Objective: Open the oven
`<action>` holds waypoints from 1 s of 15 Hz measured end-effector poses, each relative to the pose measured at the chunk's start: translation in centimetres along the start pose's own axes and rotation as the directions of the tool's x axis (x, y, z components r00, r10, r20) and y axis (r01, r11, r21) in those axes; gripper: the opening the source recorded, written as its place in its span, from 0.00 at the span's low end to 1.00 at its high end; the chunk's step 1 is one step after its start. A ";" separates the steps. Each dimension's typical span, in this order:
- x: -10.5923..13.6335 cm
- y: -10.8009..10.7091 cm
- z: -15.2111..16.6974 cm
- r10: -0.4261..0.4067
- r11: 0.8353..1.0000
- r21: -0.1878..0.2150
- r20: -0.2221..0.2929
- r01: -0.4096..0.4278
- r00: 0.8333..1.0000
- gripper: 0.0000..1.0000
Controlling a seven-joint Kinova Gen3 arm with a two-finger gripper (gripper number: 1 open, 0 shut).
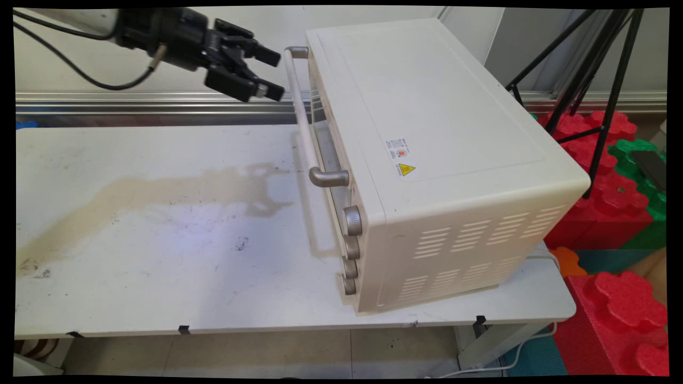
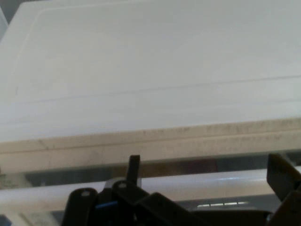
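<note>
Gripper [image 1: 273, 74] (fingers apart) faces oven [image 1: 427, 160] handle [image 1: 299, 114]; label [image 1: 401, 157] unreadable.

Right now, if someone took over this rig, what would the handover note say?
Gripper: jaws open, holding nothing, raised just left of the far end of the oven's handle.
Things: a cream toaster oven stands on the white table, door shut, four knobs below the handle.
Rest: black tripod and red and green foam blocks to the right of the table.
</note>
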State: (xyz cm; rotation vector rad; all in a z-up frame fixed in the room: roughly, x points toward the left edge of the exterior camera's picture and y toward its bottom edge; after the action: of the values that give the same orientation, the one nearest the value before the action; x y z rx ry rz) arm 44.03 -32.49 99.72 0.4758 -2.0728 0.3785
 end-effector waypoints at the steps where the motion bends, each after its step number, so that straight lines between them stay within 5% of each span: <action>1: 0.1 0.0 0.6 0.000 1.000 -0.003 -0.001 0.000 1.000 1.00; 10: 0.6 -0.2 4.1 0.006 1.000 -0.022 -0.004 -0.007 1.000 1.00; 11: 0.6 -0.2 4.4 0.007 1.000 -0.024 -0.004 -0.007 1.000 0.00; 15: 0.5 -0.1 5.0 0.011 1.000 -0.026 -0.002 -0.011 1.000 0.00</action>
State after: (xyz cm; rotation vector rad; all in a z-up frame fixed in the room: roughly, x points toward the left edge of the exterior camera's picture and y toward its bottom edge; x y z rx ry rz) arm 40.13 -34.92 97.66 0.4489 -2.0768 0.3579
